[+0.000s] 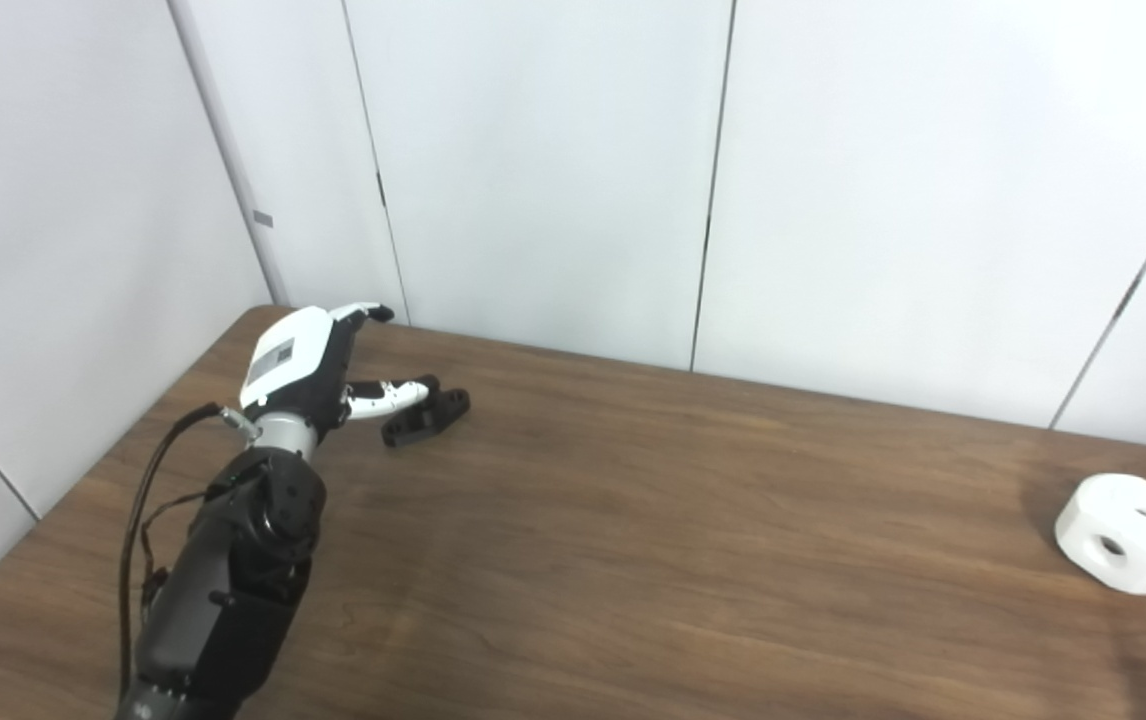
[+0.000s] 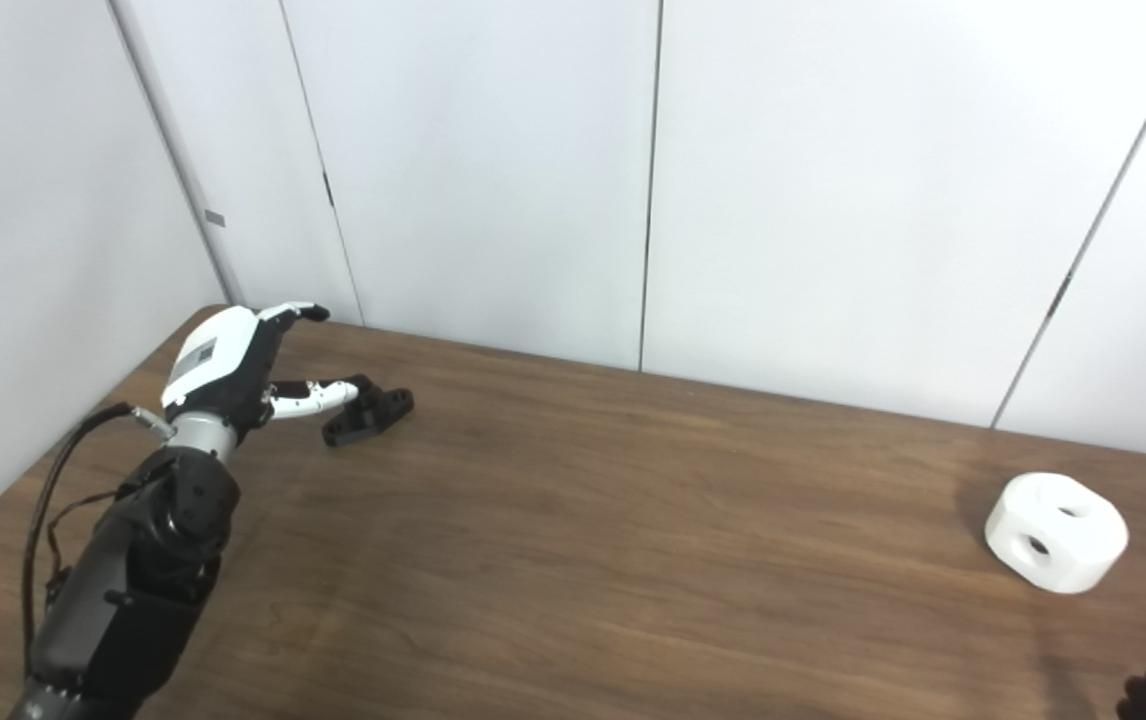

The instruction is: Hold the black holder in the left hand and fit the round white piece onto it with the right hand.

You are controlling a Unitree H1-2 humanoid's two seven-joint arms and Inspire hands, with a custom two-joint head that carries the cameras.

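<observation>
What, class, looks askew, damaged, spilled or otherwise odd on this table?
Nothing stands out. The small black plastic holder lies intact on the brown wooden table beside the open left hand. The round white plastic piece sits far right, undamaged. No spill shows.

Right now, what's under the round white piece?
The round white piece sits directly on the bare wooden table; nothing else shows beneath it, though its footprint itself is hidden.
</observation>
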